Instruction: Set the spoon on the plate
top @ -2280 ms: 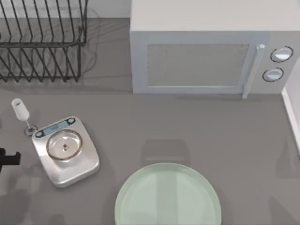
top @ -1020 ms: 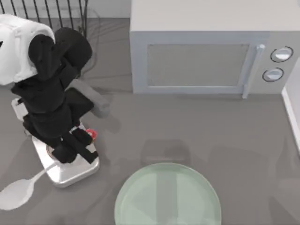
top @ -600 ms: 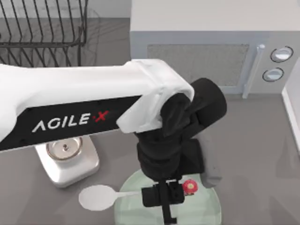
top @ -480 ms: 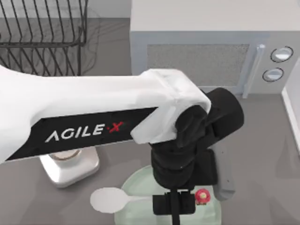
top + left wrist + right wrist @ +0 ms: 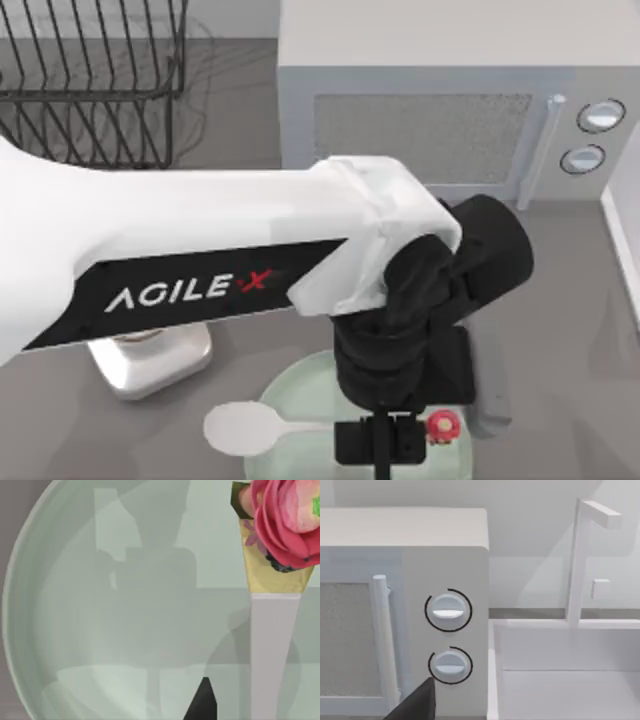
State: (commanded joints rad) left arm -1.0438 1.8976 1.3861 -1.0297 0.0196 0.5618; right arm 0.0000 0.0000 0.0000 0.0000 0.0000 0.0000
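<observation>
Spoon (image 5: 262, 431) hangs level over the left part of the plate (image 5: 300, 385), its white oval bowl jutting past the plate's left rim above the grey desk (image 5: 560, 330) and its slim handle running right into the left pincer (image 5: 383, 445), which is clamped on the handle end. That pincer points down over the near middle of the plate, with a small red flower-like mark (image 5: 441, 425) on its right side. The left arm (image 5: 180, 260), white with a black band lettered AGILEX, reaches in from the left edge across the middle of the desk and covers most of the silver kitchen scale (image 5: 150, 355), whose near corner shows just left of the plate. In the left wrist view the pale mint plate (image 5: 100, 630) lies glossy below, its curved rim meeting the grey desk, while the spoon handle (image 5: 272, 650) crosses as a pale strip and a pink rose decoration (image 5: 287, 522) sits close to the lens. A black wire dish rack (image 5: 90, 80) stands at the far left, and a pale microwave (image 5: 440, 100) with two round knobs stands at the far right. The right wrist view faces the microwave knobs (image 5: 448, 611) and a white sink (image 5: 560, 670) beside them; whether the right pincer is apart or together I cannot tell.
</observation>
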